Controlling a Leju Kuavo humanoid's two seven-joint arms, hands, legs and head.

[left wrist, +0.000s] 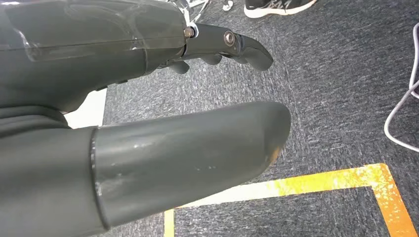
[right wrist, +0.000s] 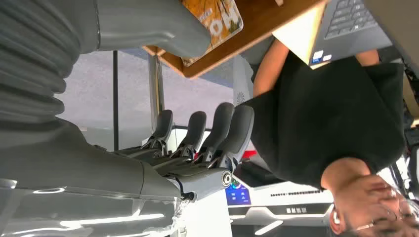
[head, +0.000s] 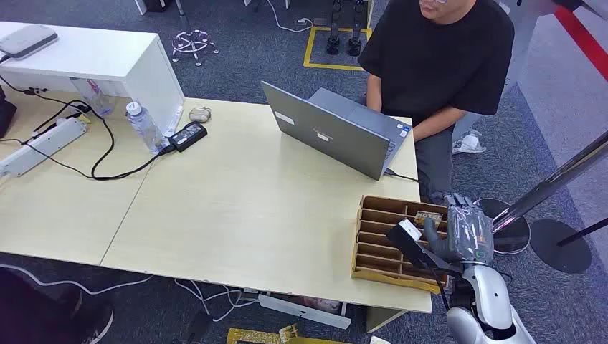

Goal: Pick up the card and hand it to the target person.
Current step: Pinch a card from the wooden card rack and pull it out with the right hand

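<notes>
Right hand (head: pixel 466 233) hovers at the far right corner of the wooden slotted tray (head: pixel 380 247), fingers (right wrist: pixel 217 128) spread, thumb beside the card (head: pixel 429 216) without gripping it. Card sits in the tray's far right slot (print half hidden). Left hand (left wrist: pixel 148 123) hangs over carpet, holding nothing, fingers apart. Person (head: pixel 437 64), face cropped, sits behind the laptop (head: pixel 330 132).

Light wooden table (head: pixel 236 215) across the frame's middle
Laptop (head: pixel 337 132) upper centre; slotted wooden tray (head: pixel 383 244) lower right; bottle (head: pixel 145 126), power adapter (head: pixel 188 135), power strip (head: pixel 43 145) left
</notes>
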